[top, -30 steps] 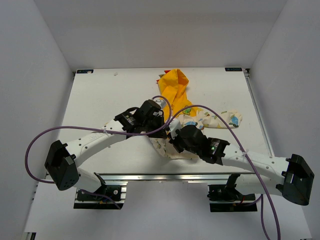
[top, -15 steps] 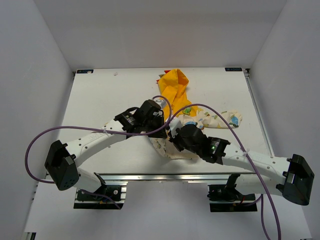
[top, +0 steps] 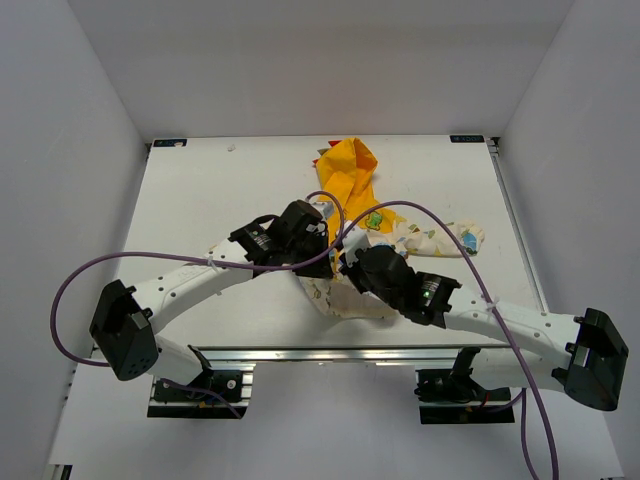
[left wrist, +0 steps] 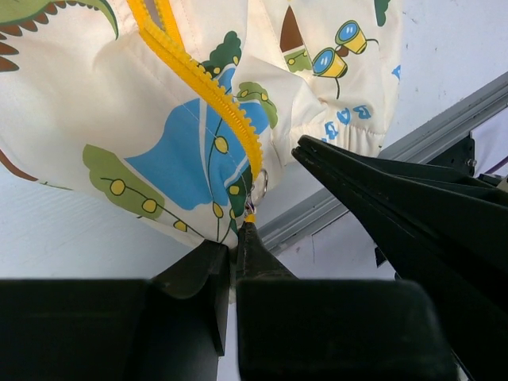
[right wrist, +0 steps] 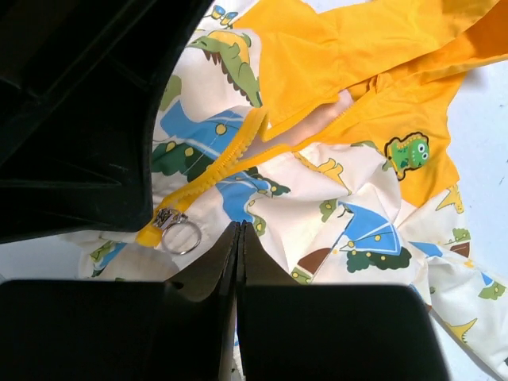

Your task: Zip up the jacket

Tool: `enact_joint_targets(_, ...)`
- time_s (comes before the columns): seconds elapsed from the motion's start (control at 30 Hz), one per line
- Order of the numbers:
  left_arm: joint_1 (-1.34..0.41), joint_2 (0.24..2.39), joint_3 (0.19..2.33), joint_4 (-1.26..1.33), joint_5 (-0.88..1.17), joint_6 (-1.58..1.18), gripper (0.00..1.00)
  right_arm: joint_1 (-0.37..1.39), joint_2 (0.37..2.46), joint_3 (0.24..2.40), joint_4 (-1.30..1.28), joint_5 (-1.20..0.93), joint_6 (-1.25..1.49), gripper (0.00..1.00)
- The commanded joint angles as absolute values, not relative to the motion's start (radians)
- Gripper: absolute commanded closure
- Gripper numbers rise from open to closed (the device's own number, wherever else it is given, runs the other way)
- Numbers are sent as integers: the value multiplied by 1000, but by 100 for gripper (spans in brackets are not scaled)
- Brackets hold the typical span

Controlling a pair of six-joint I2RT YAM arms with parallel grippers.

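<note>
Cream dinosaur-print jacket (right wrist: 317, 186), blue letters illegible; left gripper (left wrist: 238, 232) pinches its yellow zipper (left wrist: 208, 89) end, right gripper (right wrist: 238, 228) fingers pressed together.

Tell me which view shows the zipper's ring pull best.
Right wrist: the ring pull lies in full view on the jacket, at the low end of the zipper. Left wrist shows only a sliver beside the zipper; in the top view the arms hide it.
</note>
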State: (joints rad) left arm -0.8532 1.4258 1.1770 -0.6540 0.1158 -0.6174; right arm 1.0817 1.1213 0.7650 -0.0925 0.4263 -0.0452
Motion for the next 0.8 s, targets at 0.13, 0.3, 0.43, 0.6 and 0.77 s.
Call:
enact_joint_targets(0.13, -857, 1407, 1183, -657, 127, -603, 100, 1083, 1140, 802, -69, 290, -94, 100)
enact_joint_targets(0.3, -857, 1410, 1189, -652, 117, -600, 100, 1083, 1115, 778, -120, 268, -77, 84)
enact_joint_targets(0.43, -859, 1410, 1190, -649, 118, -588, 100, 1083, 1068, 749, -115, 175, -106, 59)
enact_joint_targets(0.6, -859, 1410, 1193, -644, 132, -572, 100, 1083, 1112, 764, -84, 196, -100, 54)
enact_joint_targets(0.77, -857, 1398, 1190, -646, 137, -566, 100, 1081, 1183, 801, -94, 222, -106, 53)
